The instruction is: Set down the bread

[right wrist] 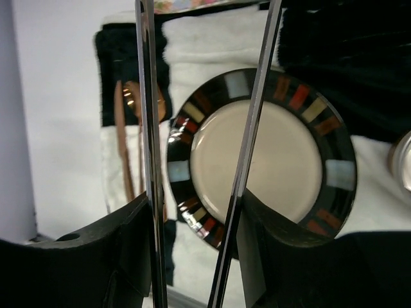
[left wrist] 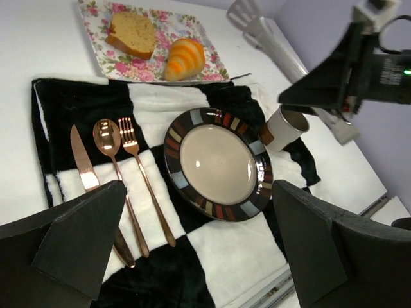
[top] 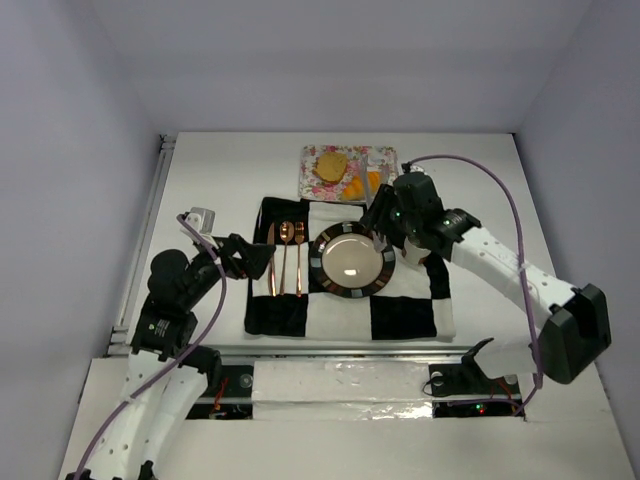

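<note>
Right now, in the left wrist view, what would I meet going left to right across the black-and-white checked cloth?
copper-coloured knife → copper-coloured spoon → copper-coloured fork → round beige plate with a dark patterned rim → small brown-and-white cup

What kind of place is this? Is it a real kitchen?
Probably a robot practice booth, not a kitchen. White walls box in the table, the left arm and right arm stand at its edge, and a plate, cutlery and floral tray of bread are laid like a pretend dinner.
</note>
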Motion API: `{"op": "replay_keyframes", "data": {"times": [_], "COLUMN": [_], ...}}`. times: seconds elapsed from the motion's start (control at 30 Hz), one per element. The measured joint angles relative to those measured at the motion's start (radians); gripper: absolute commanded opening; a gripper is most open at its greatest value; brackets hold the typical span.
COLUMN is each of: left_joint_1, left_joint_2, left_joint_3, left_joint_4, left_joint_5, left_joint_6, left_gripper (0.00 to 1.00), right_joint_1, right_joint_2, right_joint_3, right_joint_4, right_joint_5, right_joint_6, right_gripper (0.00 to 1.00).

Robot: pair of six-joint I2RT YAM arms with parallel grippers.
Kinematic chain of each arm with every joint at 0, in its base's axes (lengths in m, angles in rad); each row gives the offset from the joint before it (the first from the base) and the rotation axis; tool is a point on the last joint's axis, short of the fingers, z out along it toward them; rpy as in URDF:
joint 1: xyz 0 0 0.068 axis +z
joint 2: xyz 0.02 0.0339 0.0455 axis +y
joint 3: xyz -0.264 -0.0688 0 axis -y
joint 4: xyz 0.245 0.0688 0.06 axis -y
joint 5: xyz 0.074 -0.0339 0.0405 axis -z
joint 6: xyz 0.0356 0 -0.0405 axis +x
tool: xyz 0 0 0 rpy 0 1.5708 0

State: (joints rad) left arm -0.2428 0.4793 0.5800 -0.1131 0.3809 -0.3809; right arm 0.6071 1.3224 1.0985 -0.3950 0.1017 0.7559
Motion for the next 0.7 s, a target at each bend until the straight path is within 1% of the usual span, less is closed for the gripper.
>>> {"op": "replay_keyframes", "data": {"times": [0.27,0.53,0.7], "left_joint_1": [-0.056,-0.074,-0.082], "left_joint_2": [-0.041,-0.058,-0.059], "left_joint_3": [0.0,0.0,0.0], "left_joint_4": [-0.005,-0.012,-0.012], "left_joint_5": [-0.026,-0.042,-0.05], "left_joint_6": [0.006,0.006,0.006], "left_gripper": [0.99,0.99,0.99], "right_joint_1": [-0.113,-0.176,-0.188], "right_joint_2": [0.208,0.337,0.394], "right_joint_3": [0.121,0.214,0.272], "right_joint_4": [-0.072,-0.117,-0.122], "right_joint_5": [-0.037,-0.105,-0.149], "right_joint_6": [-0.048,-0.076,-0.086], "right_gripper": [0.59,0.6,0.6]}}
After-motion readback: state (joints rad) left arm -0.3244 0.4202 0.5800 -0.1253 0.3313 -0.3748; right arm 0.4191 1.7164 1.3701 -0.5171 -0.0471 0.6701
